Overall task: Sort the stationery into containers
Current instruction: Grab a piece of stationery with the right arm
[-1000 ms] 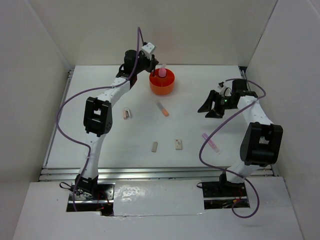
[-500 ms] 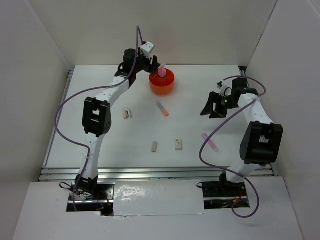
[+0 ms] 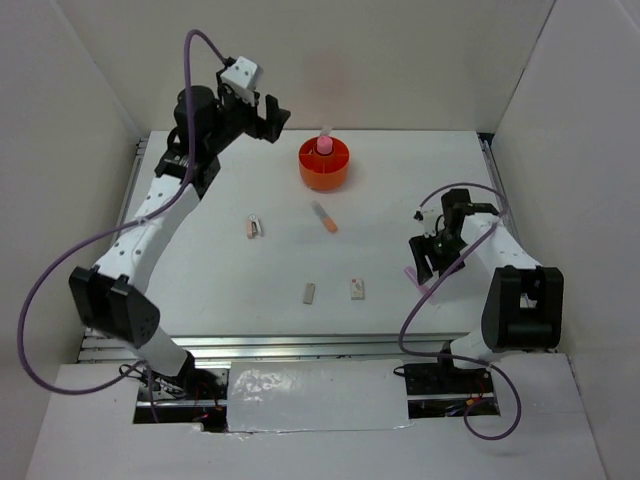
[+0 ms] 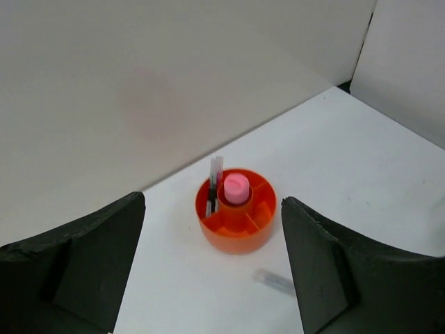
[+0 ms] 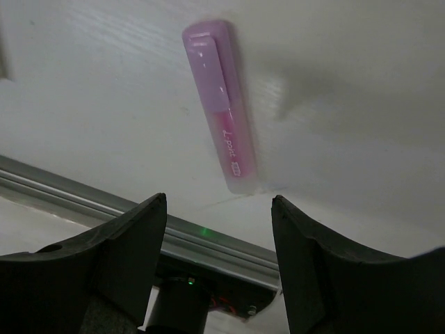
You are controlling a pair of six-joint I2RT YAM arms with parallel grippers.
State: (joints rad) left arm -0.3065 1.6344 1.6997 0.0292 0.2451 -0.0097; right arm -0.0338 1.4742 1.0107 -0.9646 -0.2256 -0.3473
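The orange tub (image 3: 324,172) (image 4: 236,233) stands at the back middle of the table. A pink glue stick (image 4: 236,188) sits upright in its central ring, and a thin dark pen (image 4: 213,182) stands in one side compartment. My left gripper (image 3: 268,116) (image 4: 213,209) hangs open and empty, high up and to the left of the tub. My right gripper (image 3: 429,260) (image 5: 219,202) is open, low over a pink marker (image 5: 222,136) (image 3: 411,273) lying flat near the right front; its fingers do not touch the marker.
On the table lie an orange-pink marker (image 3: 325,218), a pink-and-white eraser (image 3: 255,227), a beige eraser (image 3: 310,292) and a white eraser (image 3: 357,288). The metal rail (image 5: 104,202) of the front edge runs just beyond the pink marker. White walls enclose three sides.
My left gripper opened, left the pen in the tub, and rose back to the left. My right gripper came down and nearer, over the pink marker.
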